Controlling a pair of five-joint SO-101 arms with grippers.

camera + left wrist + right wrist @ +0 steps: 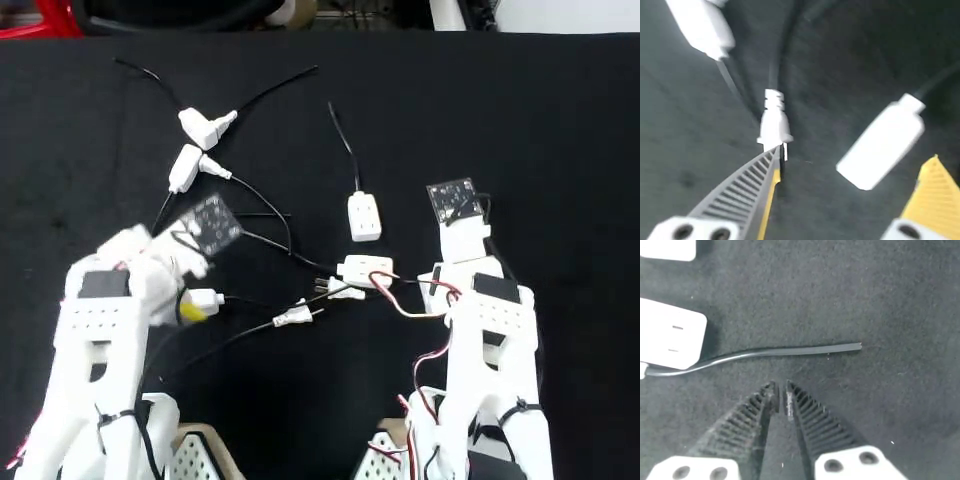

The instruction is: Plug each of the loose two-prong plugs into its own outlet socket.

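Left wrist view: left gripper [856,154] spread wide, holding nothing; two-prong plug [774,125] right at one fingertip, outlet socket [882,145] between fingers. Right gripper [780,385] nearly closed, empty; second socket [670,340] off to one side, cable end [855,345] just beyond tips.

Open black cloth [570,130] across the far right quarter, tangled cables [288,225] and sockets [364,216] crowding centre and left, loose plug [295,316] lying across the near-centre lane.

No text, label, number or sign can be read on anything here.
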